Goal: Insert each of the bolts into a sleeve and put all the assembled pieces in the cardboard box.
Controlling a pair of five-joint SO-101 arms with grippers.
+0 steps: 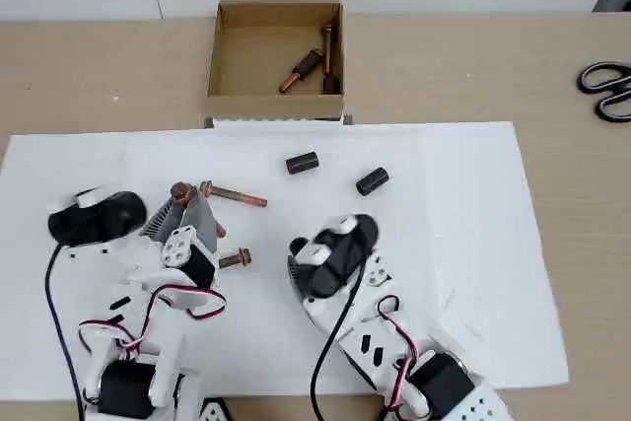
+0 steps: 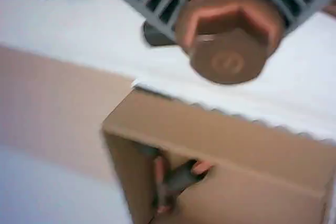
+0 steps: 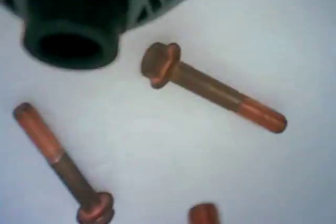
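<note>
holding two assembled pieces, the open brown cardboard box (image 1: pixel 276 105) stands on the light wooden table (image 1: pixel 99 66), just past the far edge of the white paper sheet (image 1: pixel 473 273). both pieces lie toward one side of the box: one copper bolt in a dark sleeve (image 1: pixel 303 70) lies at a slant, and a second sleeved bolt (image 1: pixel 328 54) lies along the side wall. they are close together, but whether they touch cannot be told. the left gripper (image 1: pixel 185 202) is over the paper, pinching a copper-coloured hex-head bolt (image 2: pixel 226 40) by its shank, with the head turned toward the wrist camera and the box (image 2: pixel 236 150) beyond it. the right gripper (image 3: pixel 71 19) is clamped on a short black cylindrical sleeve (image 3: pixel 71 48), whose open bore faces its camera. two loose black sleeves (image 1: pixel 302 162) (image 1: pixel 372 181) lie apart on the paper between the box and the right arm. two loose copper bolts lie on the paper, one (image 1: pixel 234 194) just beside the left gripper, the other (image 1: pixel 235 259) near that arm. black-handled scissors (image 1: pixel 606 86) lie at the table's edge, well apart from everything.
</note>
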